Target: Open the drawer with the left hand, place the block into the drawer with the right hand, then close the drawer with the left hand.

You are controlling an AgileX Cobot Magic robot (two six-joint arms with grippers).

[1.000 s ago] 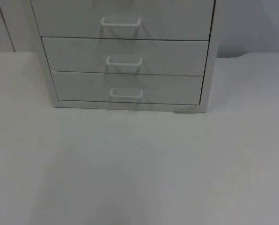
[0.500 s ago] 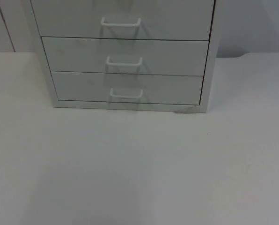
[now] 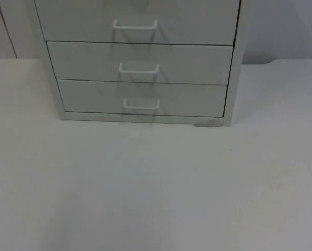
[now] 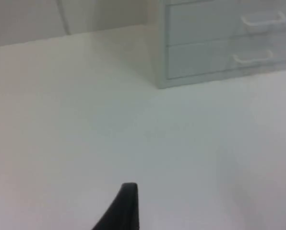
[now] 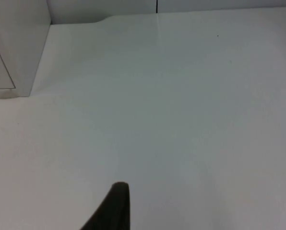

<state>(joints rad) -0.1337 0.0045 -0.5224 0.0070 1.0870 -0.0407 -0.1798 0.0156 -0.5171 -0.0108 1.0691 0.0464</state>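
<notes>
Left gripper (image 4: 125,211): one black fingertip over bare white table (image 4: 85,124); finger spread cannot be told, nothing seen held. Drawer cabinet (image 4: 220,43) stands ahead of it, well apart (drawers all closed, white handles (image 3: 141,104)). Right gripper (image 5: 113,211): one fingertip above table, spread likewise unclear; cabinet side (image 5: 18,43) ahead, apart.

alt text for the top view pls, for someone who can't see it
A pale grey drawer cabinet stands at the far side of a white table. Three closed drawers are stacked in it, each with a white loop handle at its middle.
</notes>
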